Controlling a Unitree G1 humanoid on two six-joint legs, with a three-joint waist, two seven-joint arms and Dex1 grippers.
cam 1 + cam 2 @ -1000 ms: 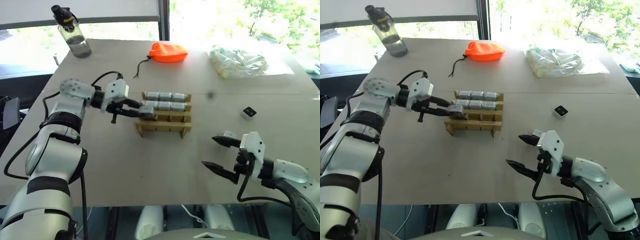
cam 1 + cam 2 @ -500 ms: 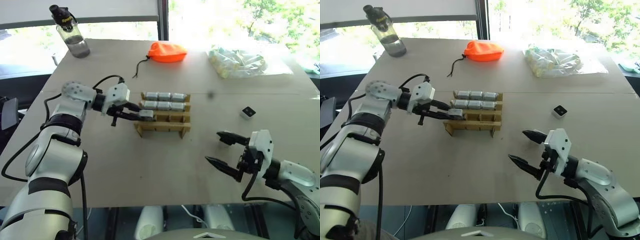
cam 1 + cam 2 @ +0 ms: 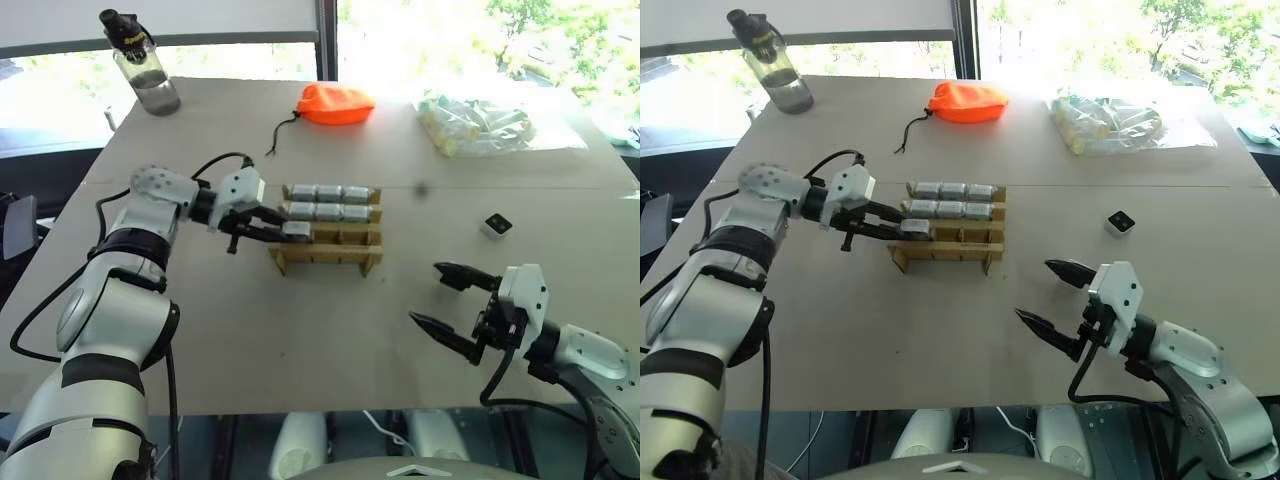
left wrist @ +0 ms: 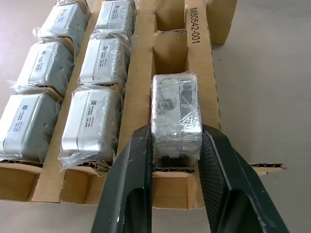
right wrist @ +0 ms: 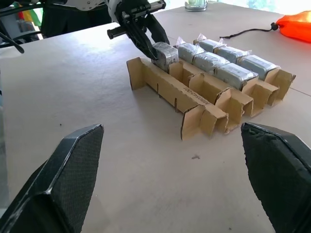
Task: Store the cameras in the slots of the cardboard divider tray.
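Observation:
The cardboard divider tray [image 3: 345, 260] lies mid-table. Its two back rows each hold three silver-grey wrapped cameras [image 3: 330, 192]. My left gripper [image 3: 287, 231] is shut on another wrapped camera [image 4: 176, 109], which is at the left-end slot of the third row with its lower end between the dividers [image 4: 197, 53]. One loose camera [image 3: 497, 225] with a dark face lies on the table to the right of the tray. Near the table's front right, my right gripper [image 3: 428, 294] is open and holds nothing, well apart from the tray and the loose camera.
An orange drawstring pouch [image 3: 335, 104] lies behind the tray. A clear bag of pale items [image 3: 478, 124] sits at the back right. A water bottle [image 3: 140, 62] stands at the back left corner. The table's front edge runs just below my right gripper.
My right gripper has turned slightly and stays open. My left gripper still holds the camera at the same slot.

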